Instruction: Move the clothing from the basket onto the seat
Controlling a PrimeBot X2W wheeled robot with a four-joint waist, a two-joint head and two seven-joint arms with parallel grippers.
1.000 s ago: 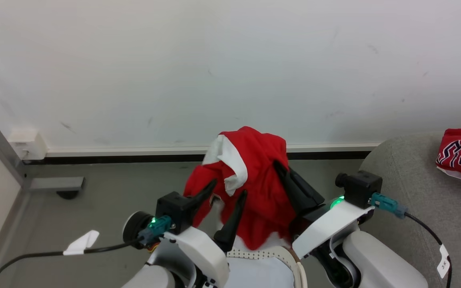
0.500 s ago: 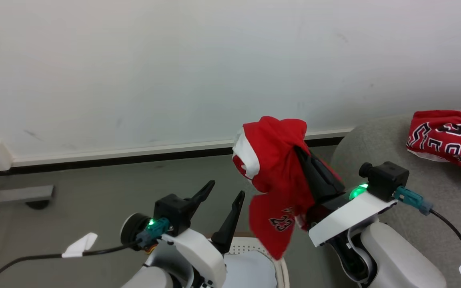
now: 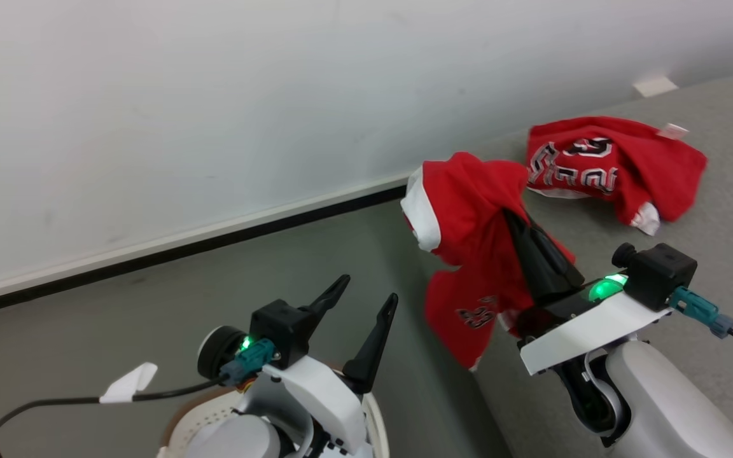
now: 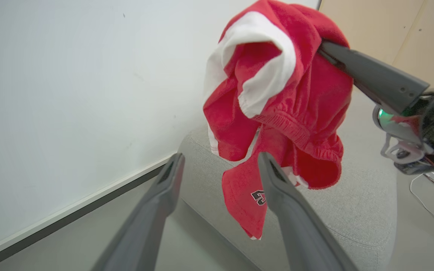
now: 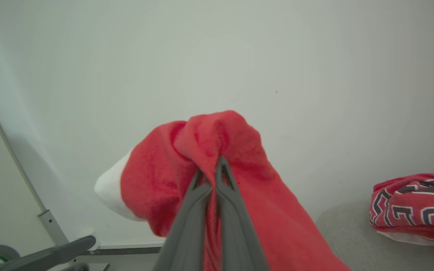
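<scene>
My right gripper (image 3: 510, 214) is shut on a bunch of red clothing (image 3: 468, 242) with white trim, a pair of shorts bearing a small number. It hangs in the air over the left edge of the grey seat (image 3: 716, 216). The right wrist view has the closed fingers (image 5: 210, 167) buried in the red cloth (image 5: 239, 195). A second red garment (image 3: 602, 165) with big black letters lies on the seat. My left gripper (image 3: 368, 289) stands open and empty above the basket (image 3: 183, 429), whose rim peeks out under that arm. In the left wrist view the shorts (image 4: 277, 94) hang beyond the open fingers.
A white wall with a dark baseboard (image 3: 182, 251) runs behind the grey floor and the seat. A black cable with a white tag (image 3: 128, 385) trails from my left wrist. A metal frame post (image 5: 13, 158) stands at the left in the right wrist view.
The head camera has swung to the right, bringing more of the seat into view. My right gripper carried the shorts from above the basket to the seat's edge. The left gripper stayed open.
</scene>
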